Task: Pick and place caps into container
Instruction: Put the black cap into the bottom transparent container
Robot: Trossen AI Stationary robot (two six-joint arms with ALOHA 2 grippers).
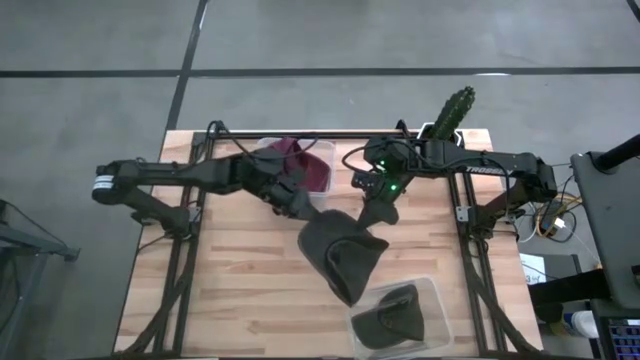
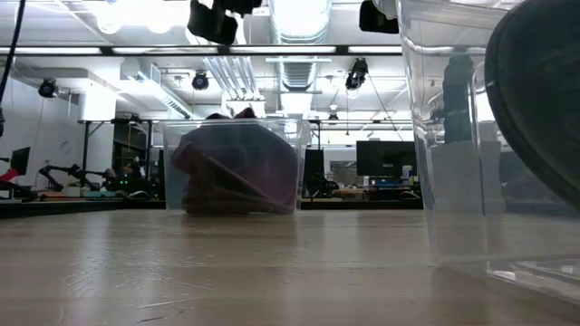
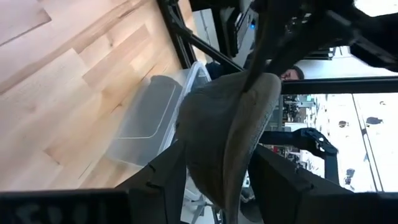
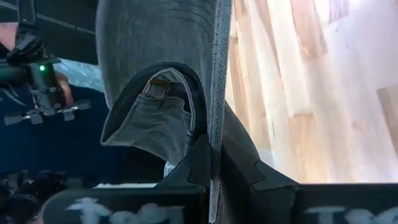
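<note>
An olive-grey cap (image 1: 342, 255) hangs in the air over the middle of the table, between my two grippers. My left gripper (image 1: 303, 208) is at its far-left side and my right gripper (image 1: 378, 212) at its far-right side, and only the right one is shut on it. In the right wrist view the cap (image 4: 161, 56) shows its back strap and buckle (image 4: 158, 87). Maroon caps (image 1: 300, 160) lie in a clear bin at the far side. Another dark cap (image 1: 395, 318) lies in a clear container (image 1: 435, 300) at the near right. My left gripper (image 3: 217, 180) has the cap's soft crown (image 3: 217, 149) between its two fingers, which stand wide apart on either side of it. It comes slanting down from the table's left. The cap is lifted clear of the table. My right gripper (image 4: 214, 168) pinches the thin edge of the cap's brim (image 4: 217, 124) between its two fingers, coming slanting down from the far right. The edge runs straight out along the fingers. The rest of the cap hangs below, clear of the table.
A green cactus (image 1: 450, 110) stands at the far right edge behind my right arm. The far bin (image 2: 240, 172) and the near container (image 2: 489, 136) both stand on the wood. Bare table (image 1: 230, 280) lies to the near left.
</note>
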